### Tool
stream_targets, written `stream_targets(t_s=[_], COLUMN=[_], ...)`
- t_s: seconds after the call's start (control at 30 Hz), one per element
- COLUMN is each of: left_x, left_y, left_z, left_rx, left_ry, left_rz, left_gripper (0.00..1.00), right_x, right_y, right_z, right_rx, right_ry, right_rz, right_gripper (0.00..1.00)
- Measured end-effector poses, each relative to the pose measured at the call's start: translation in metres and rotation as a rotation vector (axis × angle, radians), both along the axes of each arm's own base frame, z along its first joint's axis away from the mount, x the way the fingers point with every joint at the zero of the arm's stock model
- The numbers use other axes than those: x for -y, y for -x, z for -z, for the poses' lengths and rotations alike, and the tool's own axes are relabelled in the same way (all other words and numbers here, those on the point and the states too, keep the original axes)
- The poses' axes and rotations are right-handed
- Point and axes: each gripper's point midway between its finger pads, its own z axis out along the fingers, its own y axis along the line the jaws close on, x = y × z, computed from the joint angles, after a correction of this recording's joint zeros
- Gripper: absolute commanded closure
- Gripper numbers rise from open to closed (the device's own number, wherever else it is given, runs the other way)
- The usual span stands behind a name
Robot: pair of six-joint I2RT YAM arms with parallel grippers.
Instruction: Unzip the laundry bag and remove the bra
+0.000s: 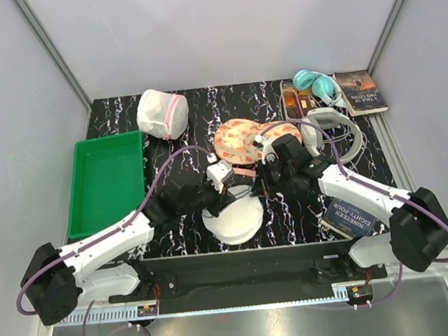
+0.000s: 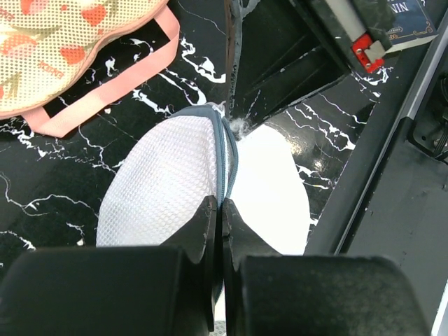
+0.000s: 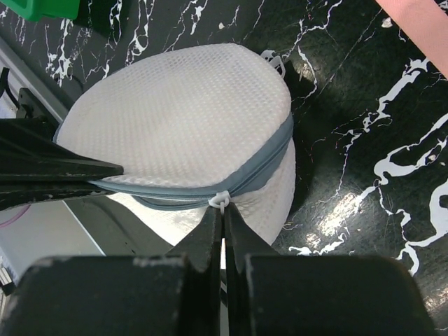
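Note:
The laundry bag (image 1: 233, 221), a round white mesh dome with a grey zip band, lies at the near middle of the table. My left gripper (image 2: 222, 204) is shut on the grey zip band (image 2: 225, 157) at the bag's rim; the mesh top (image 2: 161, 189) lies left of it. My right gripper (image 3: 223, 210) is shut on the white zip pull (image 3: 221, 199) on the band (image 3: 269, 161). Left of the pull the band splits into two strips. In the top view both grippers, left (image 1: 221, 200) and right (image 1: 259, 190), meet over the bag. The bra is in plain view.
A green tray (image 1: 102, 184) stands at the left. A white mesh pouch with pink trim (image 1: 161, 113) sits at the back. The floral two-cup bra (image 1: 245, 138) with its pink strap (image 2: 112, 91) lies just behind the bag. Headphones (image 1: 317, 86) and books (image 1: 359, 91) are at the right.

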Motion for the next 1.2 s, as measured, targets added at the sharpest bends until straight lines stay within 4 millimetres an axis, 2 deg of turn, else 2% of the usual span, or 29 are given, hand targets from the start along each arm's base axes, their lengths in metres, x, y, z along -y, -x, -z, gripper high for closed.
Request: stream_targets(t_s=[0.1,0.13,0.17,0.2,0.3,0.43,0.63,0.77,0.9,1.0,1.03,1.1,1.13,1.2], left_x=[-0.004,-0.005,-0.005,-0.005,-0.006,-0.008,0.005,0.012,0.014,0.016,0.016,0.017,0.018,0.019], left_y=[0.002,0.003,0.003,0.002,0.003,0.005,-0.007,-0.012,-0.012,-0.010,-0.010,-0.008,-0.007,-0.006], left_z=[0.001,0.001,0.000,-0.001,0.000,0.004,-0.014,-0.016,-0.008,-0.003,-0.002,-0.001,-0.002,-0.002], left_rx=[0.002,0.002,0.004,0.005,0.001,-0.022,-0.005,-0.004,-0.020,-0.035,-0.042,-0.052,-0.053,-0.054], left_ry=[-0.002,-0.001,-0.001,0.001,-0.004,-0.021,-0.005,-0.001,-0.014,-0.021,-0.020,-0.017,-0.014,-0.012], left_rz=[-0.005,-0.006,-0.007,-0.009,-0.012,-0.017,-0.014,-0.011,-0.003,0.009,0.010,0.019,0.026,0.034], left_gripper=[1.00,0.94,0.85,0.65,0.45,0.40,0.39,0.40,0.43,0.60,0.78,0.95,1.00,1.00], right_x=[-0.001,-0.001,-0.001,-0.002,-0.001,0.002,-0.007,-0.011,-0.012,-0.012,-0.012,-0.011,-0.011,-0.011], right_y=[0.000,0.000,0.000,0.000,0.000,0.002,0.013,0.018,0.019,0.020,0.020,0.020,0.020,0.019], right_z=[0.003,0.003,0.002,0.001,0.000,-0.004,-0.012,-0.012,-0.013,-0.015,-0.016,-0.016,-0.016,-0.016], right_rx=[-0.010,-0.010,-0.008,-0.006,0.001,0.014,0.042,0.043,0.045,0.050,0.051,0.053,0.054,0.055], right_ry=[0.005,0.002,0.001,0.000,0.002,0.002,-0.012,-0.012,-0.014,-0.017,-0.018,-0.018,-0.017,-0.015], right_rz=[-0.003,-0.009,-0.013,-0.015,-0.025,-0.031,-0.079,-0.097,-0.101,-0.102,-0.102,-0.101,-0.099,-0.097], right_gripper=[1.00,1.00,1.00,1.00,1.00,1.00,1.00,1.00,1.00,1.00,1.00,1.00,1.00,1.00])
